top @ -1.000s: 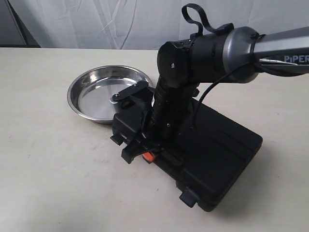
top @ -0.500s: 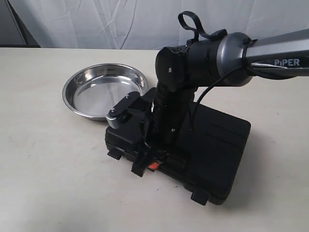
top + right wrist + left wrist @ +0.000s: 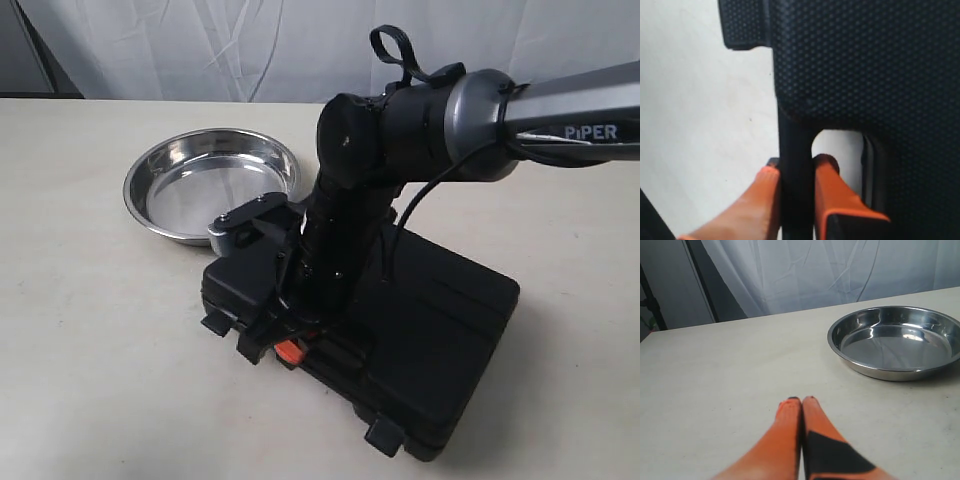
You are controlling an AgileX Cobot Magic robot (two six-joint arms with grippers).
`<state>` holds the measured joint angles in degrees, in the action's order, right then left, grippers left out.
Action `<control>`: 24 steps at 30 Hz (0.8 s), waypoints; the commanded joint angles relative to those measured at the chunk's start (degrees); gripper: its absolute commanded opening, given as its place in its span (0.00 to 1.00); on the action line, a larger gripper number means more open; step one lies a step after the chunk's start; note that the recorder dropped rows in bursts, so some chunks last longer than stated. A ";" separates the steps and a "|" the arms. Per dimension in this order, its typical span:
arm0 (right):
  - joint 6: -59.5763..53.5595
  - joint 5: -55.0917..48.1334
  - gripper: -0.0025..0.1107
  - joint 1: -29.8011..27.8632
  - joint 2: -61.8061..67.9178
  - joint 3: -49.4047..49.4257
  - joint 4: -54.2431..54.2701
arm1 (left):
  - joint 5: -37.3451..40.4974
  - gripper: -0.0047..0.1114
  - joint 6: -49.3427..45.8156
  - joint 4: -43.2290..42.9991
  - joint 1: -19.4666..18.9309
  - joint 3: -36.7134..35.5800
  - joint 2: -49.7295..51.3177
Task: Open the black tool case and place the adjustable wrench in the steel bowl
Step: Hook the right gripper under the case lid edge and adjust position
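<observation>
1 bowl (image 3: 205, 195), 1 case (image 3: 440, 330) & 2 grippers are counted. L gripper (image 3: 801, 402) is seen in its wrist view only: fingers pressed together, nothing held, over bare table (image 3: 90, 350), bowl near. Bowl is placed twd the far edge, left of centre; wide free room is left twd the left & near edges. Case, lid down, 2 latches (image 3: 215, 322) on its near-left side, is set mid-table just beside the bowl. R gripper (image 3: 797, 165) is clamped on the case handle (image 3: 795, 135). Vs 0.5 s ago: case swung twd the near edge, bowl nudged slightly left.

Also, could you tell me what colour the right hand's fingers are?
The fingers are orange, clearest in the right wrist view.
</observation>
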<state>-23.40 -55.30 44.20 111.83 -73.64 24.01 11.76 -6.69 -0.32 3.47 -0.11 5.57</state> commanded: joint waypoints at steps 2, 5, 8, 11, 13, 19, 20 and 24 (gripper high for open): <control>4.09 -2.91 0.01 -0.07 1.06 -0.26 -0.09 | -0.61 0.04 0.31 0.01 0.11 0.11 -0.22; 4.09 -2.36 0.01 -0.07 2.12 -0.26 0.68 | -0.61 0.04 0.31 0.01 0.11 0.11 -0.22; 4.09 -1.54 0.01 -0.07 3.11 -0.26 0.68 | -0.61 0.04 0.31 0.01 0.11 0.11 -0.22; 3.82 -1.42 0.01 -0.07 3.62 -0.26 -0.67 | -0.61 0.04 0.31 0.01 0.11 0.11 -0.22; 3.07 -1.29 0.01 -0.07 3.72 -0.26 -2.48 | -0.61 0.04 0.31 0.01 0.11 0.11 -0.22; 2.00 -0.77 0.01 -0.07 3.72 -0.26 -3.71 | -0.61 0.04 0.31 0.01 0.11 0.11 -0.22; 1.86 -0.46 0.01 -0.07 3.72 -0.26 -3.47 | -0.61 0.04 0.31 0.01 0.11 0.11 -0.22; 1.16 0.39 0.01 -0.07 3.72 -0.26 -0.33 | -0.61 0.04 0.31 0.01 0.11 0.11 -0.22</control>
<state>-21.40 -55.65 44.20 115.82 -73.64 20.50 11.76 -6.69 -0.32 3.47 -0.11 5.57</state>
